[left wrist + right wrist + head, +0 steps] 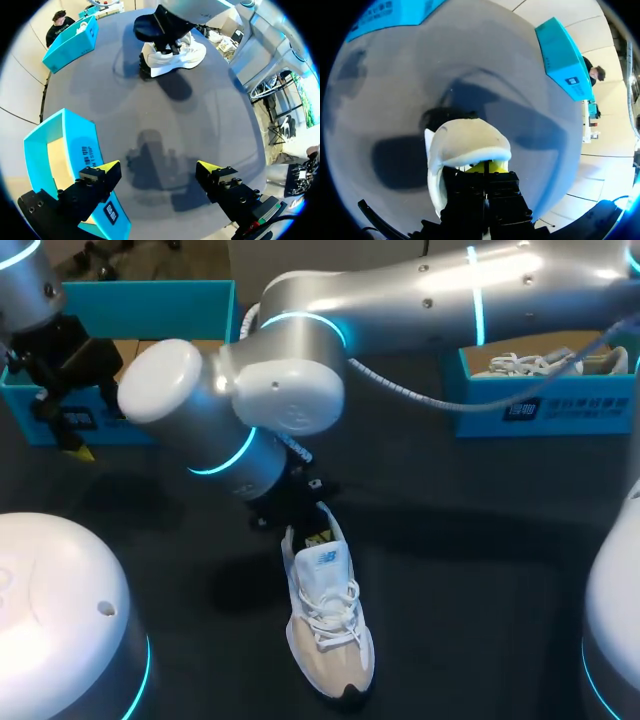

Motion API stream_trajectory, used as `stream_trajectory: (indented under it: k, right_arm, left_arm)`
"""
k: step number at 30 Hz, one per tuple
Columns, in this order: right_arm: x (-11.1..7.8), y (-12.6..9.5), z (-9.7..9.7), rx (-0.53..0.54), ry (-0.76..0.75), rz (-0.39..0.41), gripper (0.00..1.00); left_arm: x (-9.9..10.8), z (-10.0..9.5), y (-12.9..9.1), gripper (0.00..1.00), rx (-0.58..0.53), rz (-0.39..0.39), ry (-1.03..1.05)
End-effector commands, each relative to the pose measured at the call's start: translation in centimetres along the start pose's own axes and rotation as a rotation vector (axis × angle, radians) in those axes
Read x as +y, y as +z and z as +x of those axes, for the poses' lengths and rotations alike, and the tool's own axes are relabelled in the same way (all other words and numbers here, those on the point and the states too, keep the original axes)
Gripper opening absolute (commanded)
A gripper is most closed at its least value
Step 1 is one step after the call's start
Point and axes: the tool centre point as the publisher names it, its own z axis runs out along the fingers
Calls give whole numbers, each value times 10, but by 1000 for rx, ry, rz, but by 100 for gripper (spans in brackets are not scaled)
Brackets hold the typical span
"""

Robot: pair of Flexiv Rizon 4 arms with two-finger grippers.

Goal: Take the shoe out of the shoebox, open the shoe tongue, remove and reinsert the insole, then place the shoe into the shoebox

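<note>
Sneaker (325, 625): out of the box, lying on the dark table (480, 540) near the middle, toe toward the near edge, laces up.

Right gripper (489, 169): arm reaches in from the right past the middle. The fingers are drawn close together, with the yellow tips tucked at the sneaker's heel-end opening under its pale upper. Whether any material is pinched between them cannot be told.

Left gripper (159, 167): at the far left, fingers spread wide and holding nothing, just beside the teal shoebox (37, 145).

Second teal shoebox (545, 405): far right, with white shoes inside.
</note>
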Motion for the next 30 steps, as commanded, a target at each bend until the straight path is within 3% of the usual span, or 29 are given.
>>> stream_trajectory:
  k: [1,6,19,26,30]
  right_arm:
    - [4,4,5,-70,-3,11,0]
    - [8,14,1,-75,-10,16,0]
    - [11,41,4,60,-16,52,0]
    - [4,12,-5,105,8,-2,0]
    - [4,6,-4,128,-6,-4,0]
  left_arm:
    - [0,0,-1,100,2,-1,1]
    - [0,0,-1,100,2,-1,1]
    - [0,0,-1,100,2,-1,1]
    - [0,0,-1,100,2,-1,1]
    - [0,0,-1,100,2,-1,1]
